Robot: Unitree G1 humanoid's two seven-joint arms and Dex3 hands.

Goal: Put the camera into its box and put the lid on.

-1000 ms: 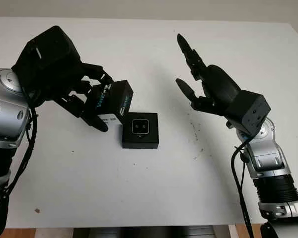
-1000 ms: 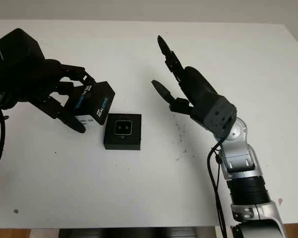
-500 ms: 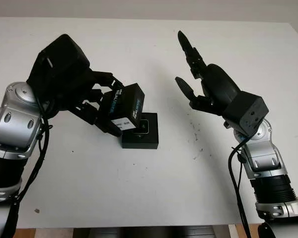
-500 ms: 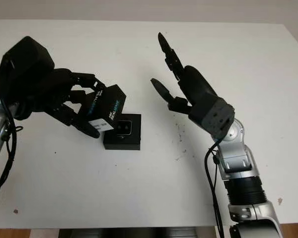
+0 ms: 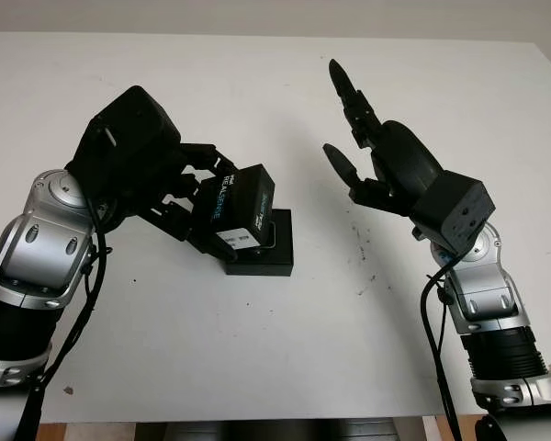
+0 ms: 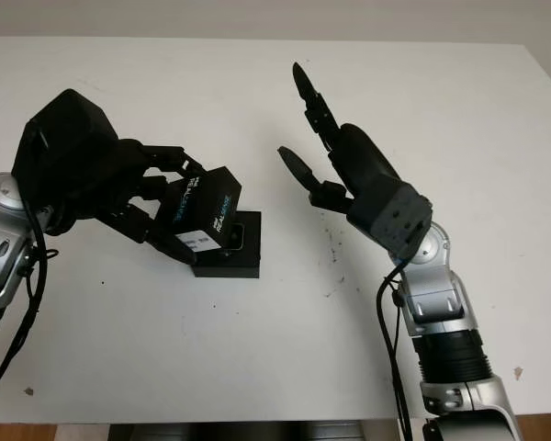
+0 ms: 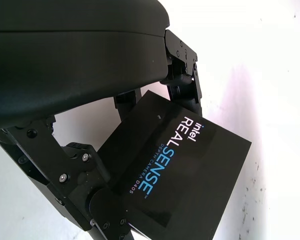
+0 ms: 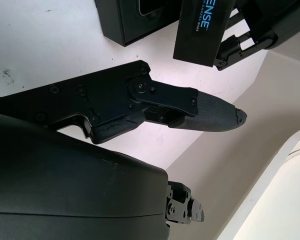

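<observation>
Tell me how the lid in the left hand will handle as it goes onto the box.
The lid looks like a stiff, boxy cardboard shell, so it should keep its shape in the left hand. It is probably light, being hollow. It is held tilted over the box, so it may catch on an edge unless levelled. The right hand is open, off to the side.

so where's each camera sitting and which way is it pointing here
Left eye and right eye views: on the head, looking forward and down at the white table; both arms enter from the bottom edge, the left hand gripping the lid over the box, the right hand open above the table.
Left wrist view: at the left wrist, facing its own fingers clamped on the lid.
Right wrist view: at the right wrist, looking past its own finger toward the box.
Shared: all views show the lid.
</observation>
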